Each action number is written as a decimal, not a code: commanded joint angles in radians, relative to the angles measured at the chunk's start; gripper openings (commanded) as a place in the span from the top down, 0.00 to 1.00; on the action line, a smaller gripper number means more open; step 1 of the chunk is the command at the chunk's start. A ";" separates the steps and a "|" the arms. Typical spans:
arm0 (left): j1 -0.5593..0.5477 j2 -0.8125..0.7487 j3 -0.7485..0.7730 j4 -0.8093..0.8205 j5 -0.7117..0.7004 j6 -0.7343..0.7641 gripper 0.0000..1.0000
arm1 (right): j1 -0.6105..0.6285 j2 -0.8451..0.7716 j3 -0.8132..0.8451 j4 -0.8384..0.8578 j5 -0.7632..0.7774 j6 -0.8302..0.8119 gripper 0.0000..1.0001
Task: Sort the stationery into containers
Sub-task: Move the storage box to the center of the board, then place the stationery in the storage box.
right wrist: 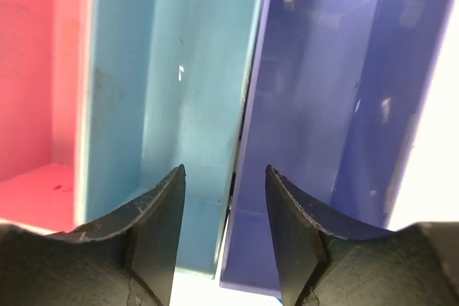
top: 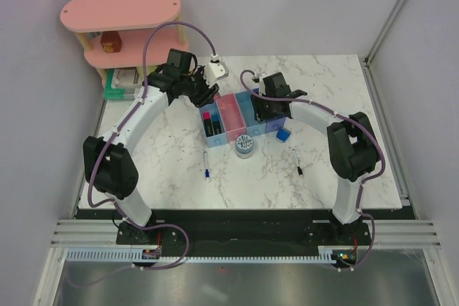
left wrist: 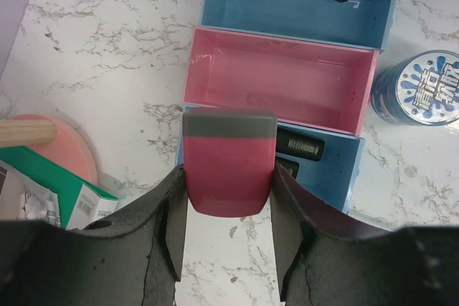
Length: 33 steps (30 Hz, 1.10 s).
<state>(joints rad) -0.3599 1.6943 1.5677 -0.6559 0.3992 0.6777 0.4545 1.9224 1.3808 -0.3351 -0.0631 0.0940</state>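
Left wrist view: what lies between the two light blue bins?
The pink bin, seemingly empty, lies between the far light blue bin and the near light blue bin, side by side. The left wrist view shows it plainly.

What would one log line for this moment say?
left gripper: holds pink eraser | right gripper: open, empty, over light blue bin, darker blue bin | pink bin: empty
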 commanded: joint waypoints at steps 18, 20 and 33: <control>-0.077 0.433 0.376 0.142 0.208 -0.179 0.98 | -0.275 -0.146 0.090 -0.079 0.200 -0.157 0.43; -0.094 0.470 0.406 0.142 0.210 -0.184 0.98 | -0.280 -0.160 0.041 -0.103 0.134 -0.218 0.43; -0.175 0.561 0.374 0.168 0.103 -0.170 0.98 | -0.281 -0.232 -0.135 -0.186 -0.129 -0.405 0.37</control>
<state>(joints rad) -0.5411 2.2215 1.9308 -0.5354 0.5499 0.5308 0.1738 1.7615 1.2636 -0.5114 -0.1043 -0.2588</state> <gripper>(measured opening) 0.502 0.620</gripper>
